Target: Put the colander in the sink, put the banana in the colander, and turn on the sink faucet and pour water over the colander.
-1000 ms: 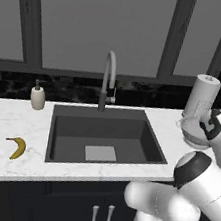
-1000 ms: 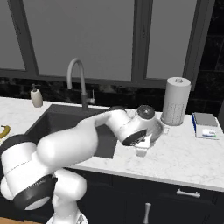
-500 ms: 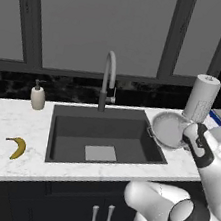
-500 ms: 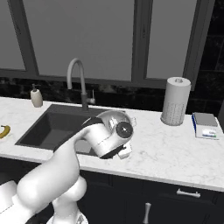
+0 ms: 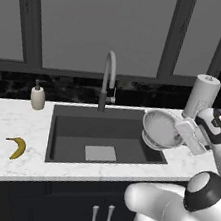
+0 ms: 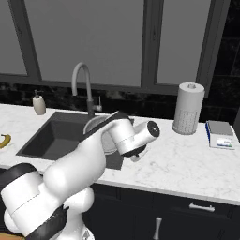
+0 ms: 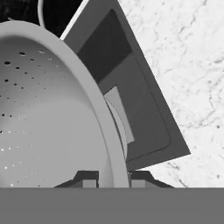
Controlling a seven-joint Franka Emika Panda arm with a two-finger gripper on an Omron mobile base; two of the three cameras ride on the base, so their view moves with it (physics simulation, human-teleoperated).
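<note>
The silvery perforated colander [image 5: 160, 131] hangs tilted on its side above the right end of the dark sink [image 5: 79, 128]. My gripper [image 5: 181, 131] is shut on its rim from the right. In the hand view the colander's rim [image 7: 83, 100] runs between my two fingertips [image 7: 87, 177], with the sink [image 7: 140, 109] beyond. In the right base view my arm hides most of the colander [image 6: 95, 125]. The yellow banana [image 5: 17, 147] lies on the counter left of the sink. The grey gooseneck faucet [image 5: 107, 79] stands behind the basin, with no water running.
A white soap dispenser [image 5: 38, 96] stands at the back left of the sink. A paper towel roll [image 6: 188, 108] and a small flat scale [image 6: 220, 134] sit on the marble counter [image 6: 187, 154] to the right. Dark windows back the counter.
My arm has swung left carrying the colander, from over the right counter to above the sink's right end. The banana and faucet have not moved.
</note>
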